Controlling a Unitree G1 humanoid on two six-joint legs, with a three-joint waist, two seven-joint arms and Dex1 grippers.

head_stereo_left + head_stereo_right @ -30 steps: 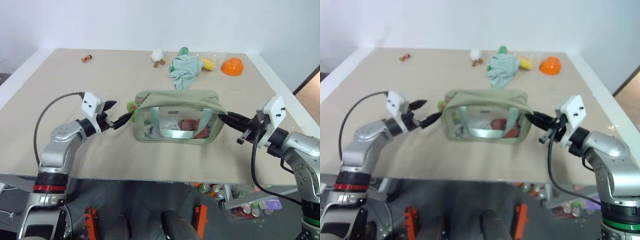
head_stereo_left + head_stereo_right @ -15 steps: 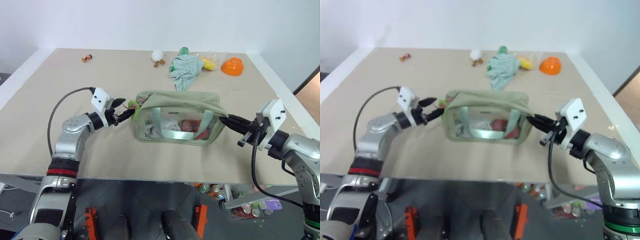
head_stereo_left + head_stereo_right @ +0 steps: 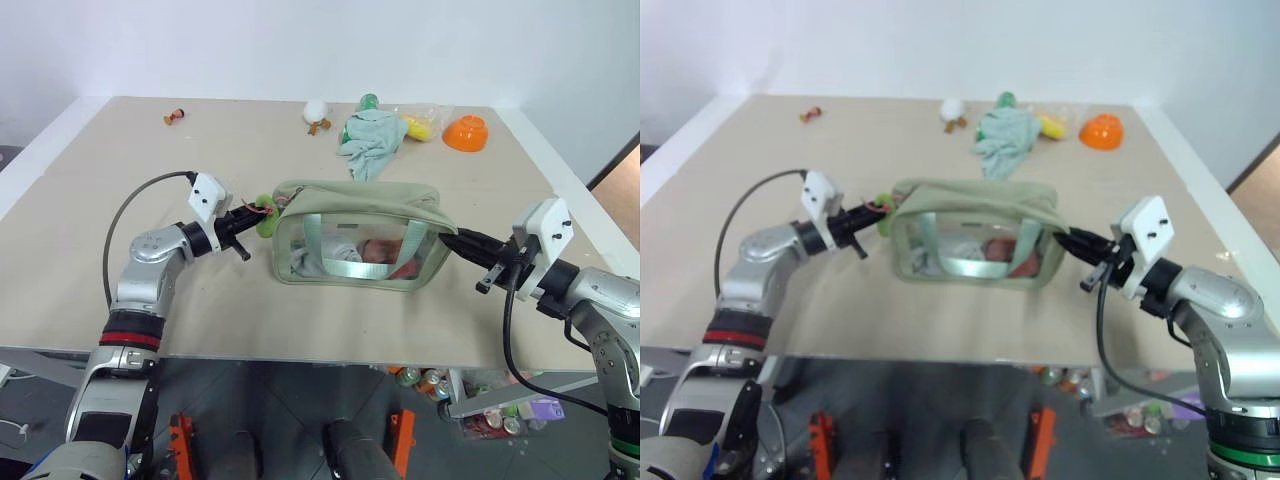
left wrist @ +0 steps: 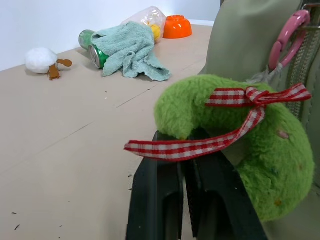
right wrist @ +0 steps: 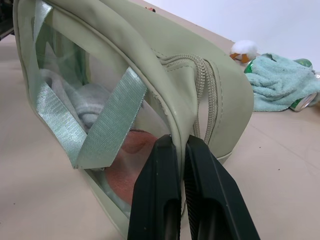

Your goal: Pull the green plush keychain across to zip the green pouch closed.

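Clamping the lime-green round plush keychain [image 4: 235,145] with left gripper [image 4: 192,150] (red-checked ribbon on it); right gripper [image 5: 180,150] pinches the boxy sage-green fabric pouch [image 3: 350,235] end on the surface

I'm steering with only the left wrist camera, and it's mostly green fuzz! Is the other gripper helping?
Observer: Yes. The right gripper is shut on the right end of the green pouch.
Operator: What's in the pouch?
Observer: Through its clear side I see a pale bundle and a reddish thing. I can't tell what they are.
Operator: Where's my gripper?
Observer: The left gripper is at the pouch's left end, shut on the green plush keychain.
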